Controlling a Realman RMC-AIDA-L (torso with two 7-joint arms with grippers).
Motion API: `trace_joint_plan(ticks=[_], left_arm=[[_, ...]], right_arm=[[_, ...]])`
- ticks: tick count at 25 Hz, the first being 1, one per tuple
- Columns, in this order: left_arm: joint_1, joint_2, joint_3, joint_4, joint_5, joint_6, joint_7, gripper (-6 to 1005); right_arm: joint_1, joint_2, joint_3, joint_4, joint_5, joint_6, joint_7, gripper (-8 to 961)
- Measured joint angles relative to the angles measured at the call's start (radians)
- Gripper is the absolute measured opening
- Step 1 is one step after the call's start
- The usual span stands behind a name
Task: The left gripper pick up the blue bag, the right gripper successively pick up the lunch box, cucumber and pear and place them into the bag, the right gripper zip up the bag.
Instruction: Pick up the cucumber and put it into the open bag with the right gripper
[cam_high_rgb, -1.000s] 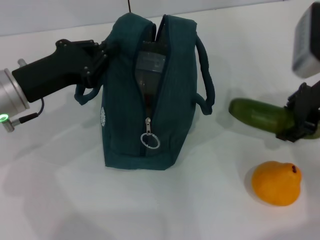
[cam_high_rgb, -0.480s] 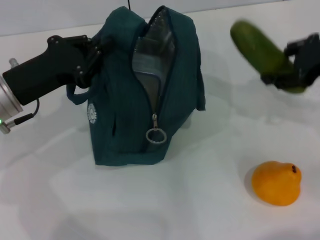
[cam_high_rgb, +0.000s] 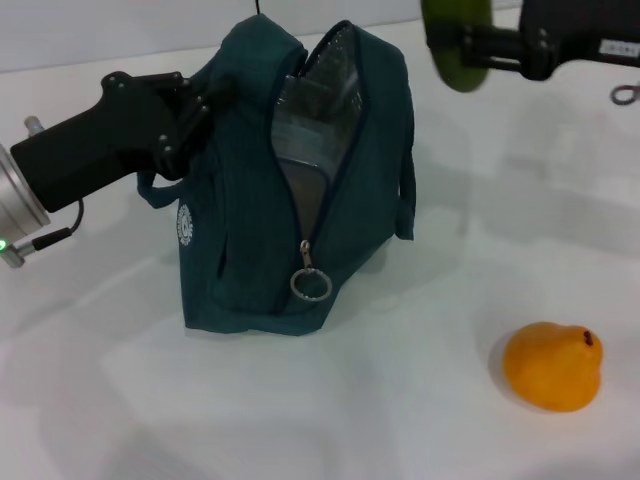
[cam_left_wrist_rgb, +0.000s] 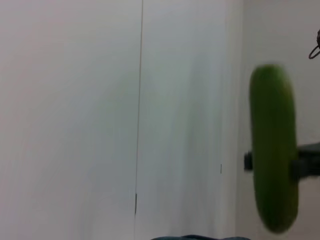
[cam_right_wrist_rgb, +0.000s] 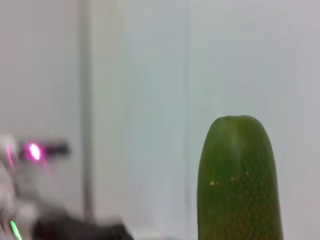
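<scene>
On the left of the head view, the left pincer (cam_high_rgb: 190, 115) reaches in from the side on its black arm with the silver wrist and is clamped on the upper left edge of the blue bag (cam_high_rgb: 240, 240), bunching the fabric where a loop handle hangs just below its fingers. The bag stands upright on the white bench (cam_high_rgb: 330, 410), leaning a little toward that pincer, with its white logo facing the left side. Its top zipper is open along most of its length, and the metal ring pull (cam_high_rgb: 310, 286) hangs low on the near end. Through the gap the lunch box (cam_high_rgb: 305, 125) shows inside the bag, its clear wall standing on edge against the lining. A second handle hangs down the bag's right side. Farther right, up at the top of the head view, the right pincer (cam_high_rgb: 470, 45) comes in from the right and grips the cucumber (cam_high_rgb: 455, 40), held in the air above and just to the right of the bag's open mouth; the left wrist view shows the cucumber (cam_left_wrist_rgb: 273, 150) upright with the black fingers crossing it. The pear (cam_high_rgb: 552, 365) lies on the bench at lower right, well apart from the bag, its dark stem end turned to the right.
</scene>
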Motion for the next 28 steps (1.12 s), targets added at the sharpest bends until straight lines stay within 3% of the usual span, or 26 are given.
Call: trace_joint_plan(ticks=[9, 13, 17, 28], left_arm=[[-0.003, -0.001, 0.019, -0.015, 0.003, -0.005, 0.014, 46], [-0.01, -0.001, 0.035, -0.015, 0.003, -0.005, 0.009, 46], [-0.011, -0.001, 0.04, -0.015, 0.004, -0.007, 0.009, 46], [-0.007, -0.001, 0.04, -0.017, -0.004, -0.02, 0.006, 46]], right_arm=[[0.133, 0.004, -0.087, 0.26, 0.214, -0.088, -0.102, 613], [0.215, 0.003, -0.113, 0.386, 0.226, -0.085, -0.122, 615], [0.251, 0.004, -0.141, 0.464, 0.225, -0.072, -0.156, 618], [0.195, 0.001, -0.184, 0.511, 0.197, -0.06, -0.197, 625]])
